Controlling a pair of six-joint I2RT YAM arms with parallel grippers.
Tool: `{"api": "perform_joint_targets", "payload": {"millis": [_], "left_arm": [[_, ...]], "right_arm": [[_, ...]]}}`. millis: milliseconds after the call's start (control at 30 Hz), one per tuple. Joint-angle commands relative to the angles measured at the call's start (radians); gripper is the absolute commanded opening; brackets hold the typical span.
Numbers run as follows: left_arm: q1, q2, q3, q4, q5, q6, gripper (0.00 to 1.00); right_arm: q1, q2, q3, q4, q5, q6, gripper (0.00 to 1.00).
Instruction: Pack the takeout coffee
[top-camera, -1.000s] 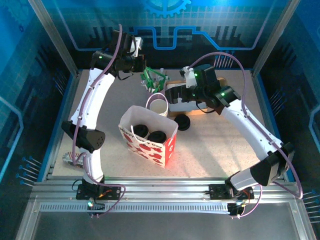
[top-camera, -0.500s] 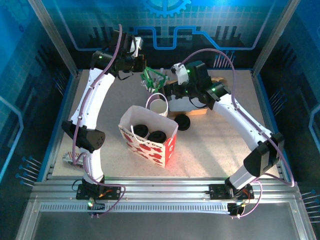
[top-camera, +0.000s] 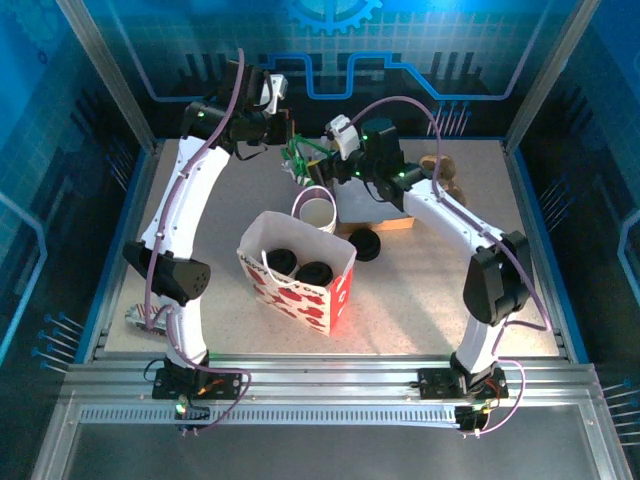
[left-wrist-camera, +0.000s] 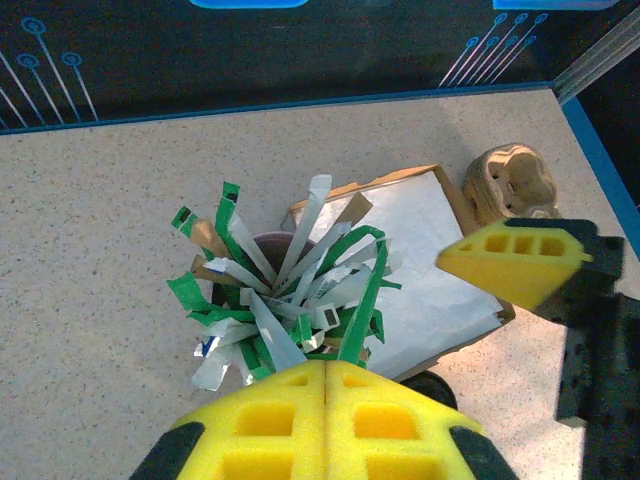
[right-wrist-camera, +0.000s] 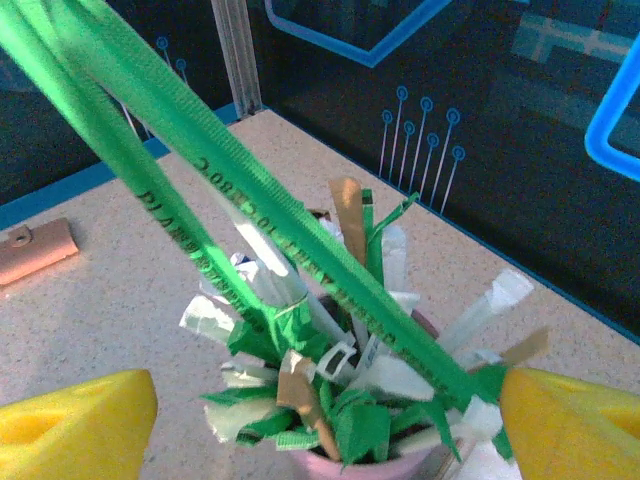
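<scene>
White paper and lidless, the takeout coffee (top-camera: 318, 212) stood upright on the counter (top-camera: 430, 300), its long axis vertical and its mouth facing up. It was just behind the far rim of the red-and-white gift bag (top-camera: 300, 285) and on the near side of the pink cup (right-wrist-camera: 380, 462) of green and white sticks (left-wrist-camera: 290, 300). Both grippers hung over that pink cup rather than over the coffee, so the coffee lay toward the arm bases from each of them, and lower down. The right gripper (right-wrist-camera: 325, 425) was spread wide, one yellow fingertip to either side of the sticks and grasping nothing. It looked the nearer of the two to the coffee, which sat between it and the bag. The left gripper (left-wrist-camera: 325, 375) was clenched, its yellow pads pressed together above the sticks; one green stick ran up toward them, but whether it was pinched I could not tell. A pick of the coffee would probably call for the right gripper to come toward the bag and descend on the cup's side. By count there were one open white cup, one gift bag and two black-lidded rounds (top-camera: 280, 262) inside the bag that I took for packed cups. There were also one loose black lid (top-camera: 365, 243) on the counter right of the coffee, one pink cup, one cardboard tray (left-wrist-camera: 420, 260) lined with white paper, and one brown pulp carrier (left-wrist-camera: 512, 180).
</scene>
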Motion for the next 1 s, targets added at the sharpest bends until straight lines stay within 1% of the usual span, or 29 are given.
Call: {"api": "perform_joint_targets", "payload": {"millis": [0,100,200,267,400,533,600,667,733,800,967], "left_arm": [[0.0,-0.005,-0.014,-0.01,0.028,0.009,0.0],[0.0,-0.011,-0.019,-0.008,0.036,0.01,0.0],[0.0,-0.017,-0.027,-0.006,0.038,0.011,0.0],[0.0,-0.02,-0.033,-0.003,0.041,0.011,0.0],[0.0,-0.024,-0.043,-0.001,0.04,0.016,0.0],[0.003,-0.029,-0.047,0.003,0.038,0.018,0.0],[0.007,-0.029,-0.047,0.004,0.04,0.018,0.06],[0.009,-0.029,-0.047,0.005,0.041,0.018,0.1],[0.013,-0.03,-0.047,0.006,0.04,0.016,0.17],[0.015,-0.033,-0.048,0.008,0.037,0.016,0.26],[0.024,-0.041,-0.045,0.011,0.037,0.011,0.43]], "right_arm": [[0.013,0.034,0.054,0.077,-0.003,-0.08,0.88],[0.035,0.052,0.06,0.097,0.071,-0.14,0.85],[0.045,0.072,0.07,0.121,0.1,-0.164,0.79],[0.05,0.086,0.084,0.133,0.117,-0.174,0.7],[0.057,0.114,0.115,0.124,0.138,-0.199,0.58],[0.061,0.117,0.122,0.121,0.148,-0.219,0.4],[0.062,0.11,0.119,0.117,0.153,-0.223,0.33],[0.062,0.098,0.104,0.123,0.157,-0.223,0.28],[0.062,0.083,0.083,0.137,0.163,-0.222,0.26],[0.062,0.071,0.074,0.14,0.177,-0.222,0.22],[0.058,0.048,0.067,0.13,0.194,-0.231,0.19]]}}
